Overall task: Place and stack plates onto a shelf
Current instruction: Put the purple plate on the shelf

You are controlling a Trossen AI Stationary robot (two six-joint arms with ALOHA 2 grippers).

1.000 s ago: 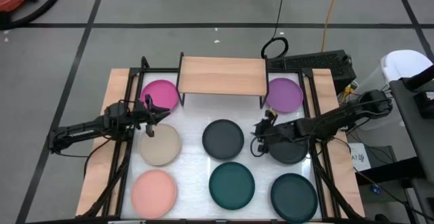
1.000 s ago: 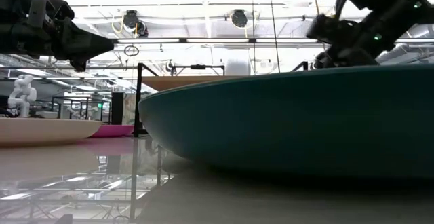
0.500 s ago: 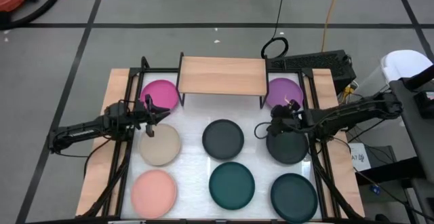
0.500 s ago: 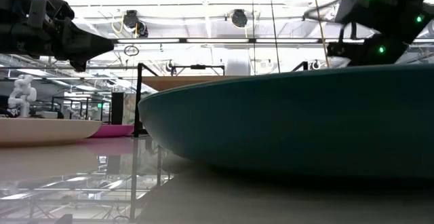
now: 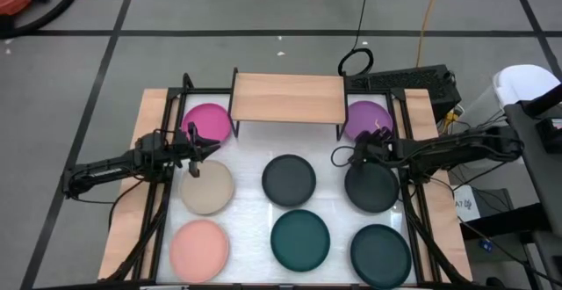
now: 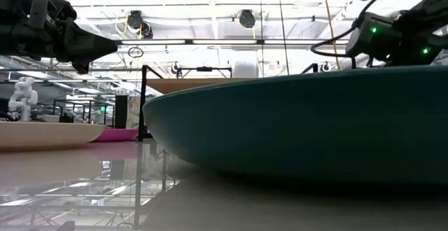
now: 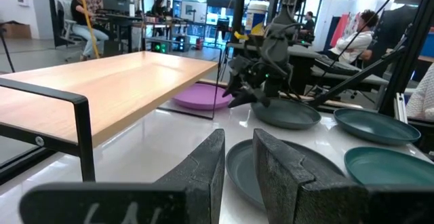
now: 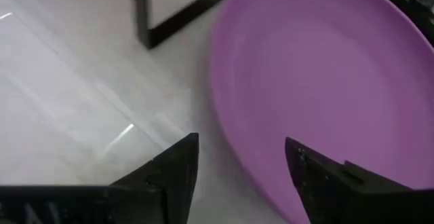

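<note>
High view, shelf leg beside purple plate

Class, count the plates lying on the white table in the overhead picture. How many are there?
8. Back row: magenta plate, purple plate. Middle row: beige plate, charcoal plate, second charcoal plate. Front row: salmon plate, teal plate, second teal plate. None on the shelf.

The shelf stands at the back of the surface, one plate at each end; six plates lie in two rows before it.
</note>
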